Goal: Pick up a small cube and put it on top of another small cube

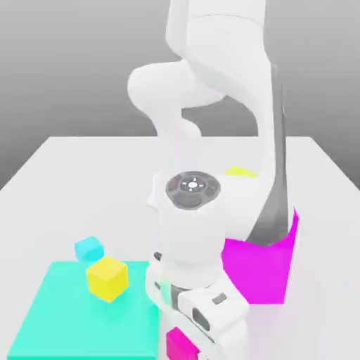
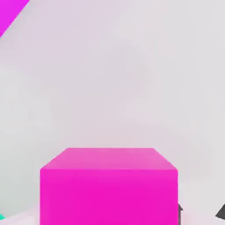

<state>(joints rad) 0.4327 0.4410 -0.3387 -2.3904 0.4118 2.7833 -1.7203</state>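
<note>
Small plain magenta cube (image 2: 109, 186): rigid, flat-faced, probably light; best pinched on two opposite side faces. Sits on the white table (image 1: 63, 165) at the exterior view's bottom edge, under the gripper (image 1: 184, 337), whose fingers are closed on it. Nearby: small yellow cube (image 1: 107, 278) on a flat teal slab (image 1: 56, 316).

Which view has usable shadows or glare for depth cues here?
Exterior view: flat, even light; table almost shadowless, soft shading on the white arm, no glare, yellow cube sharp. Hand view: small magenta cube crisp, top face lighter than front, pale table behind it featureless, no cast shadow evident.
</note>
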